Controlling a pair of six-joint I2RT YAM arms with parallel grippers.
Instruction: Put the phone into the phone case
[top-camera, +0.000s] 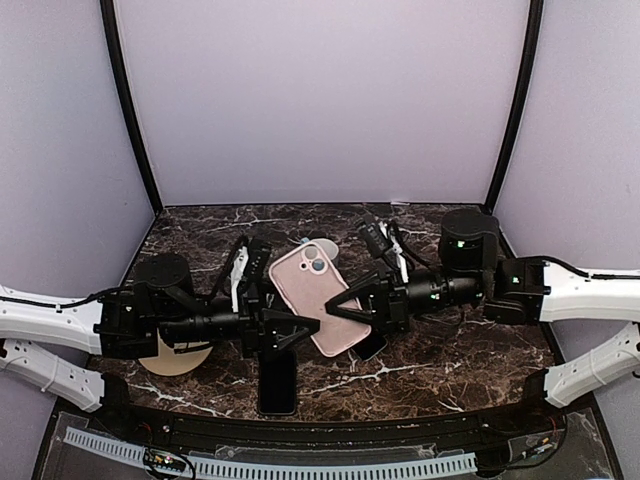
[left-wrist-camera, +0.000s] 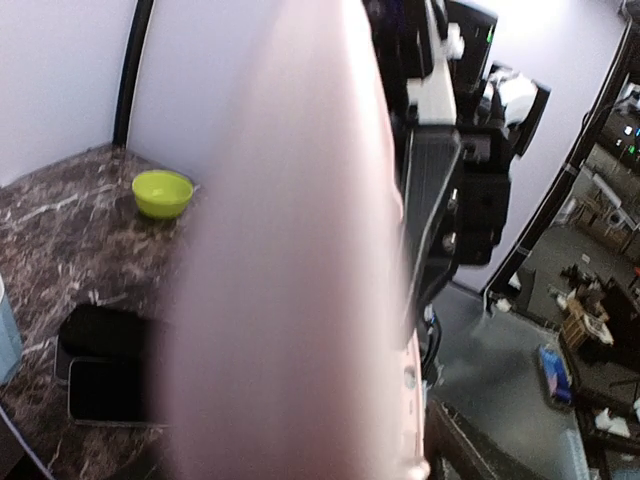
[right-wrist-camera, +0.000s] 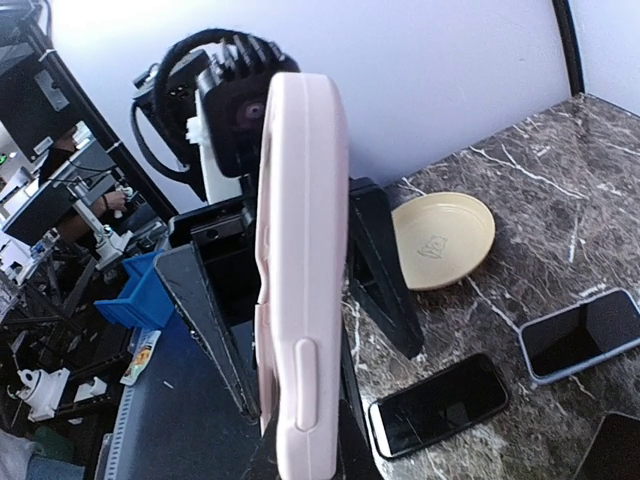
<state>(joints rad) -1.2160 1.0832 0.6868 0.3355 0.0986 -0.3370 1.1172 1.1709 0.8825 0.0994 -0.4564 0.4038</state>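
Observation:
The pink phone case (top-camera: 318, 297) is held tilted above the table's middle, its back and camera cutout with two lenses facing up. My left gripper (top-camera: 300, 328) is open at its near left edge and my right gripper (top-camera: 340, 305) grips its right edge. In the right wrist view the case (right-wrist-camera: 305, 300) stands edge-on with a raised side button, and a thin slab sits along its left face. I cannot tell how deep a phone sits in it. In the left wrist view the case (left-wrist-camera: 290, 280) is a blur that hides my own fingers.
A black phone (top-camera: 277, 385) lies face up near the front edge and also shows in the right wrist view (right-wrist-camera: 440, 403). A second phone in a bluish case (right-wrist-camera: 580, 335) lies beside it. A tan plate (top-camera: 178, 355) sits left. A green bowl (left-wrist-camera: 163, 192) stands far back.

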